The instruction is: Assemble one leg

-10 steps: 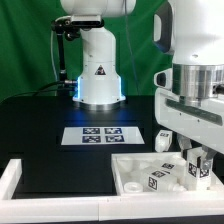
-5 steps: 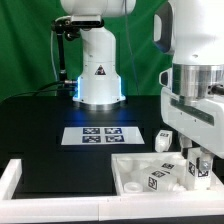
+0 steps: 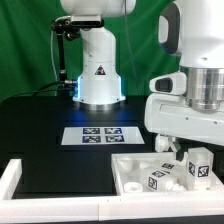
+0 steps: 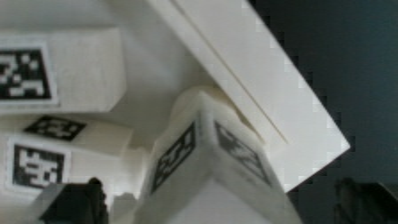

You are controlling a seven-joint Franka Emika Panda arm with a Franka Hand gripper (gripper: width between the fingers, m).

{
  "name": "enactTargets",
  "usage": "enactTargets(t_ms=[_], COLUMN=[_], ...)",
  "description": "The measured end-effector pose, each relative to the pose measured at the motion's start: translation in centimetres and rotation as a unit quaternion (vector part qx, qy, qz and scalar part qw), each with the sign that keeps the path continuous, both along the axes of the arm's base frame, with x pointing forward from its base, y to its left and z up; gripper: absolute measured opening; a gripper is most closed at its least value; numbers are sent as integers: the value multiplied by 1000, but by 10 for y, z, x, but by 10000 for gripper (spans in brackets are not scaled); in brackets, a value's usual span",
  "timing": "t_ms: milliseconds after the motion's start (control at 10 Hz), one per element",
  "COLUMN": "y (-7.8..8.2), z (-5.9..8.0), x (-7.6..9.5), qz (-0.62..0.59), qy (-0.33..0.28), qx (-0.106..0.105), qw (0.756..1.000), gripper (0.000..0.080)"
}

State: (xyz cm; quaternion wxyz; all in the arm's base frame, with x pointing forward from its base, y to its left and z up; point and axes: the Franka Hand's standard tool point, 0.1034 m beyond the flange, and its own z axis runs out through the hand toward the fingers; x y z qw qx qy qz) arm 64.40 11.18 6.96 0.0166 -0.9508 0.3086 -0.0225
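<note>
You can see the gripper (image 3: 200, 160) low over the big white panel (image 3: 135, 172), its fingers open and no longer clamped on the leg (image 3: 200, 167). The leg sits at the panel's corner on the exterior view's right, tags showing.

We see a black tabletop (image 3: 40, 125); on it lie the marker board (image 3: 103, 135) and a white panel (image 3: 135, 172).

The white arm reaches down at the exterior view's right, its wide wrist housing level and facing straight down. The claw (image 3: 196, 160) hangs below it, low and near the worktop. In the wrist view both dark fingertips show, so the jaw gap can be seen to be wide.
</note>
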Motion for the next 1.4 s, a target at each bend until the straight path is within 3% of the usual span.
enactTargets(t_ms=[200, 500, 900, 1000, 1100, 1200, 1400], y=[0, 2, 1, 2, 1, -1, -2], z=[1, -2, -3, -3, -3, -3, -3], x=[0, 5, 5, 5, 5, 6, 6], qz=[79, 287, 269, 253, 218, 172, 108], qy=[-2, -6, -8, -8, -7, -6, -5], qx=[-5, -12, -13, -12, -10, -8, -14], qw=[997, 958, 963, 967, 976, 985, 994], gripper=[648, 648, 620, 438, 438, 289, 289])
